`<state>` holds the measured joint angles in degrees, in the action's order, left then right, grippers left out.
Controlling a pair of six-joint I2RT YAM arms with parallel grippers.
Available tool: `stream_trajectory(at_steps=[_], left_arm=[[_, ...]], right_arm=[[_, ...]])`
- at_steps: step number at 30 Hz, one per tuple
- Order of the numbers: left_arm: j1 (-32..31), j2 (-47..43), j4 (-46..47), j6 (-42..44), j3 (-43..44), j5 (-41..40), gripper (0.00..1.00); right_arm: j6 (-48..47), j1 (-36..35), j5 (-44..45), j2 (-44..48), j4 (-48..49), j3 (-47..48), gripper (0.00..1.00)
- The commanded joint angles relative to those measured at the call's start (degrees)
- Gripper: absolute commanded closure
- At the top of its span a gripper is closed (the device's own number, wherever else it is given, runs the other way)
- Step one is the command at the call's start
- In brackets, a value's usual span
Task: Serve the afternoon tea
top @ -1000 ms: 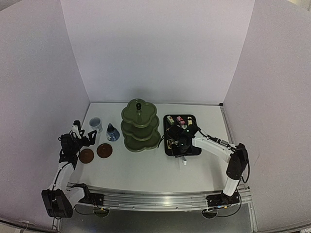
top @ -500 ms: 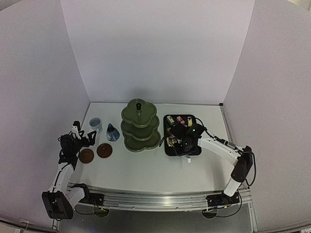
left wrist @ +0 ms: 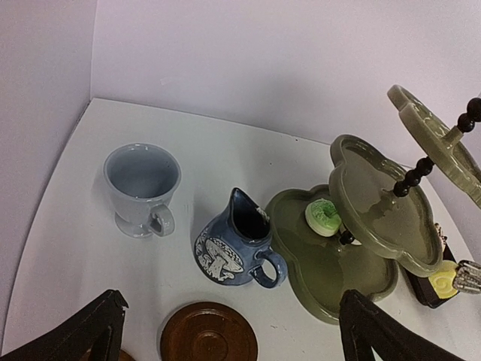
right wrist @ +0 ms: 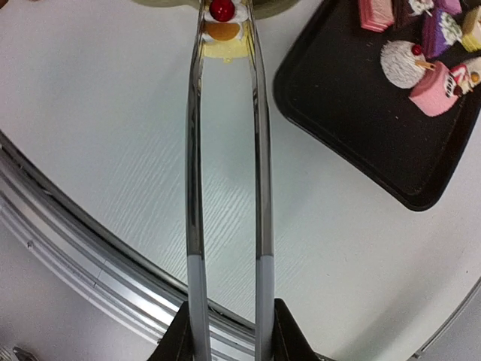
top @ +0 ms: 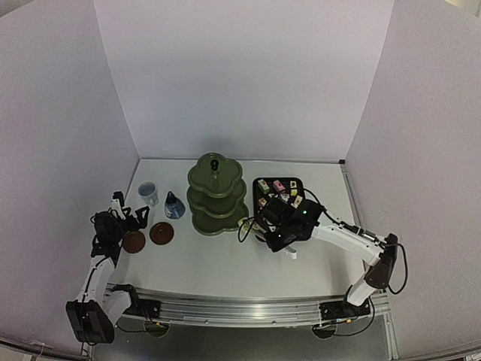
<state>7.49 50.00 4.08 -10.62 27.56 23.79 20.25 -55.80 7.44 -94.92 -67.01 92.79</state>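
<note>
right wrist view, nearest first: the right gripper (right wrist: 229, 332) is clamped on the handle end of the tongs (right wrist: 225, 188), whose two thin arms run straight away from it over the bare table (right wrist: 98, 135); at their far tips a small cake (right wrist: 222, 31) is pinched, yellow base nearest, orange slice next, red cherry farthest; it hangs above the table right at the lower rim of the stand (top: 213, 226), not yet on a tier; off to the side the tray (right wrist: 353, 143) holds the other cakes (right wrist: 421, 64).

the long axis of the tongs points from the gripper toward the stand, and the cake's cherry end points the same way; whether it sits upright i cannot tell.

risk, as i judge it: only the very tips hold the cake, so any easing of the squeeze or a jolt would likely drop it short of the tier; going in low could knock the tips or the cake against the lobed rim; squeezing harder might crush it.

left wrist view: the left gripper (left wrist: 231, 308) is spread wide and holds nothing; beyond it lie a coaster (left wrist: 208, 335), then the jug (left wrist: 234, 244) with its spout toward the back wall, the cup (left wrist: 141, 188), and a green donut (left wrist: 323, 216) on the bottom tier.
</note>
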Motion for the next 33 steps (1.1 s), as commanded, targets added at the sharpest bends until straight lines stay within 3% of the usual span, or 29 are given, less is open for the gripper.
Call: stream_trajectory(at_steps=[1,14,23,29,33], left_arm=[[0.6,-1.7,-1.3,-2.0,-0.3,0.4,0.0],[1.2,3.9,-7.6,-1.2,4.3,3.0,0.0],[1.0,-2.2,-1.0,-2.7,-2.2,5.5,0.0],[0.8,-3.8,6.9,-9.8,-6.4,6.2,0.0],[0.6,-5.3,6.8,-10.9,-7.1,2.8,0.0]], right_arm=[[-6.6,-4.5,-1.6,1.5,3.4,5.0,1.0],[-14.3,-7.0,3.8,-1.0,29.5,-1.9,1.0],[-14.4,-8.4,6.8,-8.0,34.3,-0.6,1.0],[-15.3,-10.4,10.4,-16.3,34.5,6.9,1.0],[-13.6,-10.4,12.9,-21.6,34.7,10.4,1.0]])
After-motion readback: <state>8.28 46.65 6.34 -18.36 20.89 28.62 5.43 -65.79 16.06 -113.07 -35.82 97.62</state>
